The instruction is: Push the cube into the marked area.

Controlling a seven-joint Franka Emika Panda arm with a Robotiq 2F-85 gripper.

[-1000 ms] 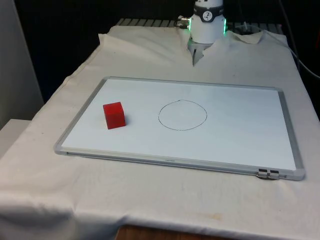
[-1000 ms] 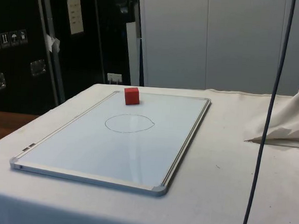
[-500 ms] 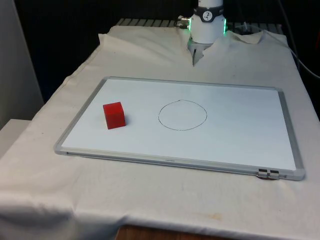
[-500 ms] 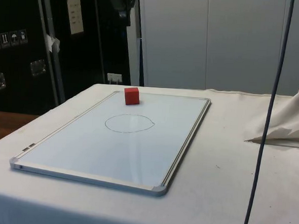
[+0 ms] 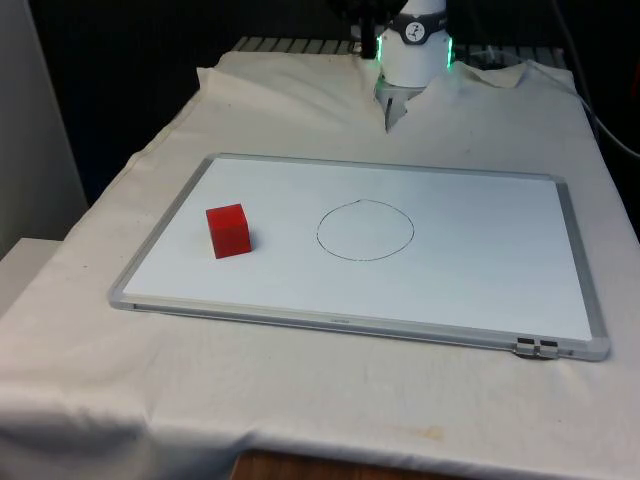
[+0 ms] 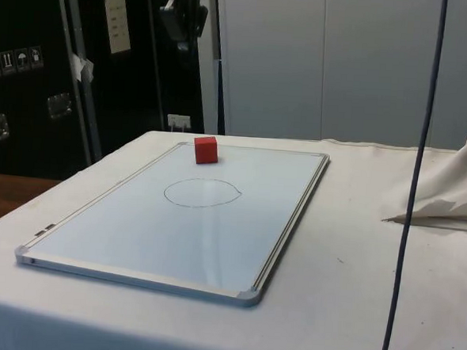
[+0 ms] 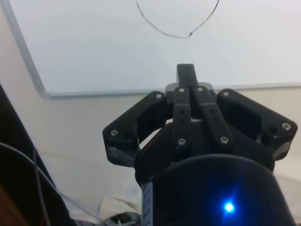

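My gripper (image 7: 186, 75) is hovering with fingers pressed together, empty, high above the whiteboard's (image 5: 480, 260) far edge. The red cube (image 5: 228, 230) is sitting toward the front view's left of the drawn circle (image 5: 365, 230), well apart from me.

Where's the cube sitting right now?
The red cube rests on the whiteboard, outside the drawn circle and to its left in the front view; in the side view it sits near the board's far edge.

Hand (image 7: 186, 75) raised high; fingers pressed together
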